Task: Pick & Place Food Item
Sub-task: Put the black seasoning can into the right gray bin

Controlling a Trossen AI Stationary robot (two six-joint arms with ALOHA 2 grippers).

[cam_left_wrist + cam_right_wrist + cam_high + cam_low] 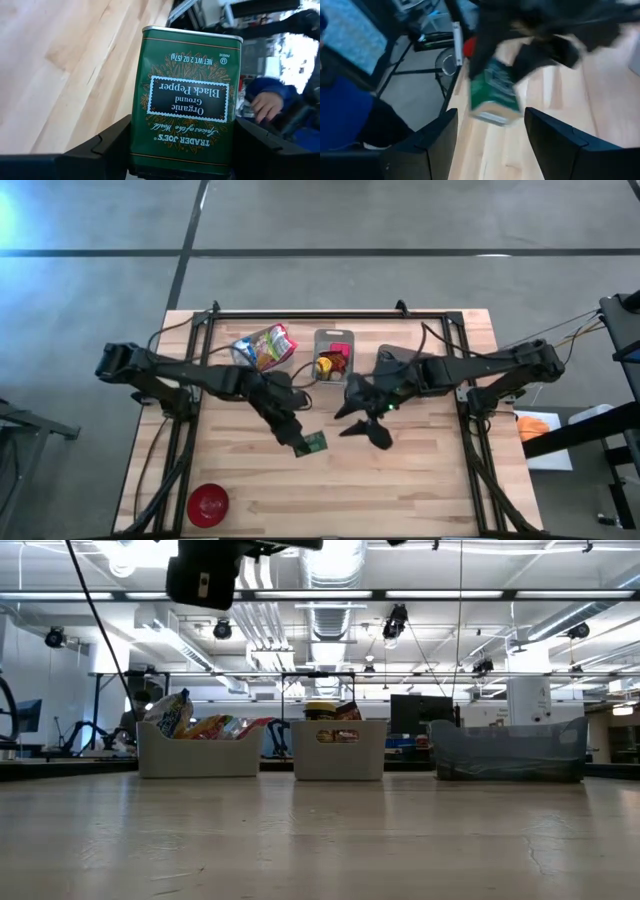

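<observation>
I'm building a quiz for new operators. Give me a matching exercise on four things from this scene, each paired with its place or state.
1. pepper tin
2. red bowl
3. snack bags
4. right gripper

a. open, holding nothing
b. in the far-left bin
c. in the left gripper, off the table
d. on the table's near-left corner

Pairs: 1-c, 2-d, 3-b, 4-a

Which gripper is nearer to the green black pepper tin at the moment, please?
Left. The left gripper holds the black pepper tin between its fingers above the table. The right gripper hovers open beside it, a short way off and not touching.
</observation>
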